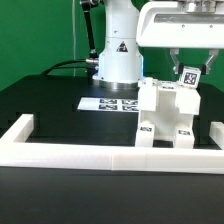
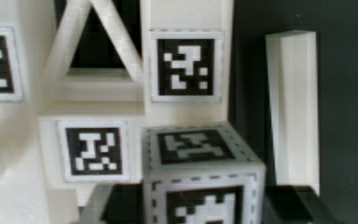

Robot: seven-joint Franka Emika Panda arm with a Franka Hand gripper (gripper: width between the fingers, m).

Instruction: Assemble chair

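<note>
The chunky white plastic chair assembly [image 1: 160, 118], tagged in black and white, stands near the front edge of the black table [image 1: 50, 115], towards the exterior view's right. The gripper [image 1: 188, 68] straddles a small white tagged cube block [image 1: 189, 77] at its top. I cannot tell whether the fingers actually pinch it. A loose or skewed hold could let the block tip off or jolt the assembly.

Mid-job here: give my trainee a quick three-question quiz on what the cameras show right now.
1. True or false: the marker board lies to the exterior view's left of the chair.
2. What stands between the fingers of the gripper? A) a screwdriver B) a tagged white piece at the chair's top C) the marker board
3. Fill in: the border rail in the foreground is ____ in colour.
Key: 1 true; 2 B; 3 white.
</note>
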